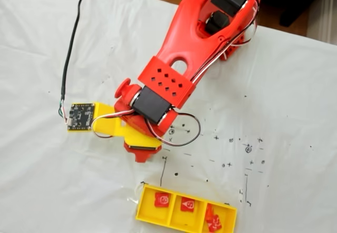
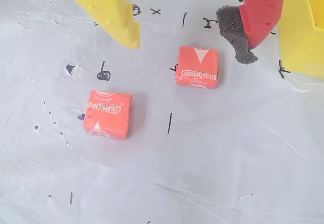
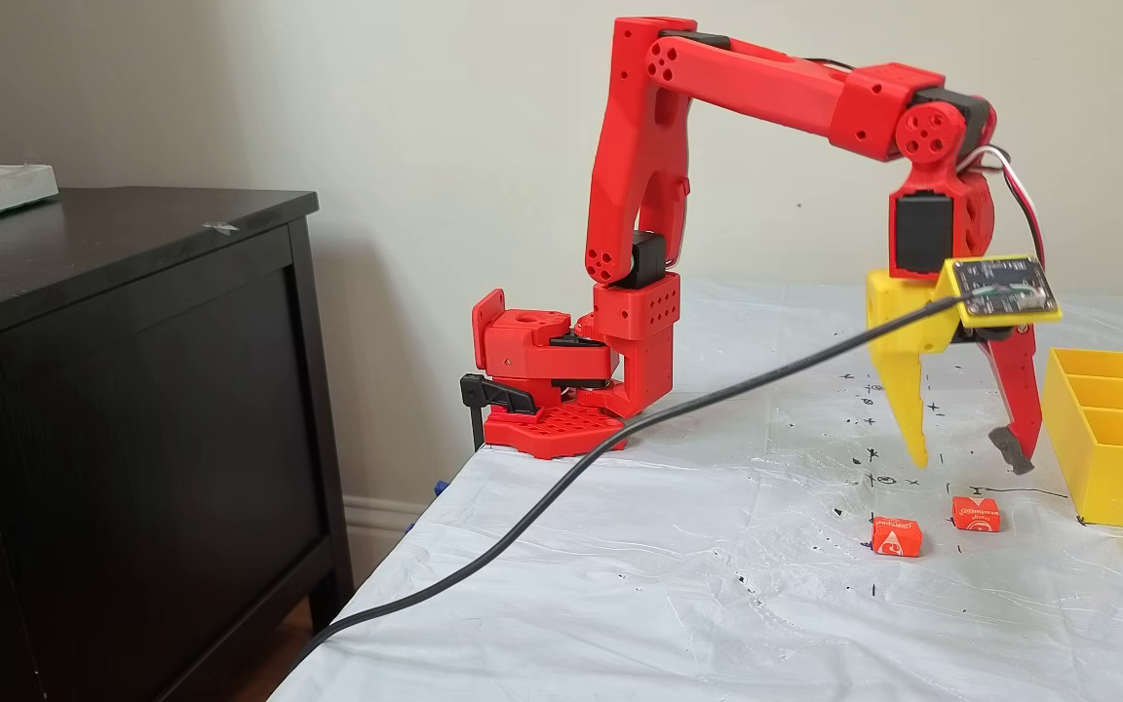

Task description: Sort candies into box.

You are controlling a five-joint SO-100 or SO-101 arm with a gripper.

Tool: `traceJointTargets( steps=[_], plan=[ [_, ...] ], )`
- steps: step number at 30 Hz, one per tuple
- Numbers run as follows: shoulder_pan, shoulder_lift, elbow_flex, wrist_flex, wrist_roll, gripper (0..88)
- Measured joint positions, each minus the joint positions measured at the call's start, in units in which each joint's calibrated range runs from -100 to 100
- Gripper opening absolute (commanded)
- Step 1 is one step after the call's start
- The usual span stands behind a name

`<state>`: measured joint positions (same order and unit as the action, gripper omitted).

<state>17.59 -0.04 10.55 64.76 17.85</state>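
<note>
On table: white crinkled sheet (image 3: 678,585) w/ black pen marks covers the top. At left in a fixed view, dark wood cabinet (image 3: 123,390) stands beside table, pale wall behind. Red arm base (image 3: 561,390) is clamped at table's back edge; black cable (image 3: 561,478) runs from front-left edge up to circuit board (image 3: 1002,289) on yellow mount at the wrist.

View diffs, left to right: side fixed view shows two loose candies, left candy (image 3: 896,536) and right candy (image 3: 976,514), on the sheet near the box (image 3: 1112,448), whose insides can't be seen from there. Top-down fixed view has the arm (image 1: 205,38) over that spot, so loose ones are hidden; box (image 1: 147,212) sits at bottom edge, 3 compartments: one candy in left cell (image 1: 161,200), one in mid cell (image 1: 188,205), a pile in right cell (image 1: 214,220), count unclear. Wrist view gives wrapper print, left candy (image 2: 107,114) and right candy (image 2: 197,66) apart from each other.

Gripper (image 3: 969,456): yellow finger (image 2: 109,9) left, red finger (image 2: 259,11) right w/ grey pad, spread wide, holds nothing, touches nothing. It hangs above the sheet, tips up over the two loose candies, box just right of the red finger.
</note>
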Motion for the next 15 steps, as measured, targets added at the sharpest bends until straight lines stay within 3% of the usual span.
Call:
traceJointTargets(
  steps=[15],
  plan=[
    [-0.41, 4.58, -2.19, -0.94, 1.76, 26.4]
  ],
)
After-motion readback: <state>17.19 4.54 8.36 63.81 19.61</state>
